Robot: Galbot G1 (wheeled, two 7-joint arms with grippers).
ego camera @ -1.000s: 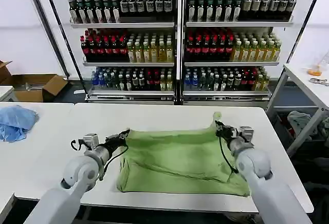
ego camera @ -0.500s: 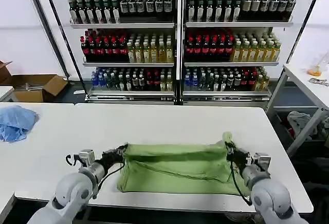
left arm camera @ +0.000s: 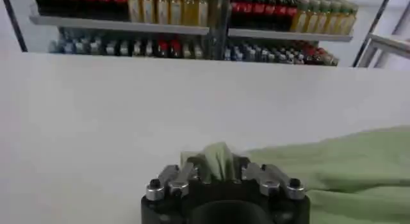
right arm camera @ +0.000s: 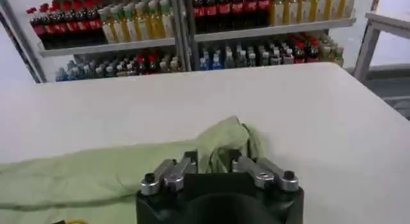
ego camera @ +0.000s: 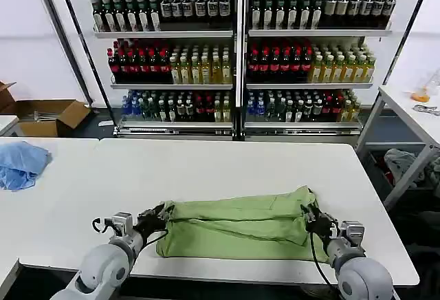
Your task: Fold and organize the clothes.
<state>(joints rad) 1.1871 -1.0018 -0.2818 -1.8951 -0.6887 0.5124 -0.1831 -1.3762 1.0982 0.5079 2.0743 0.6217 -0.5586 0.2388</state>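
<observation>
The light green shirt (ego camera: 237, 224) lies folded into a long band across the near part of the white table (ego camera: 220, 162). My left gripper (ego camera: 163, 214) is shut on the shirt's left corner, and a bunch of green fabric (left arm camera: 214, 160) sticks up between its fingers. My right gripper (ego camera: 309, 217) is shut on the shirt's right corner, with gathered fabric (right arm camera: 224, 142) pinched between its fingers. Both grippers sit low, close to the tabletop, near the table's front edge. The shirt's printed graphic is hidden.
A light blue cloth (ego camera: 20, 164) lies on the far left of the table. Shelves of bottles (ego camera: 237, 52) stand behind the table. A cardboard box (ego camera: 48, 115) sits on the floor at the left. Another table (ego camera: 412, 118) and a fabric heap (ego camera: 407, 166) are on the right.
Both grippers have drawn the held shirt edge toward the table's front and lowered it. The upper layer has folded over the lower one, and the shirt now lies as a narrower band.
</observation>
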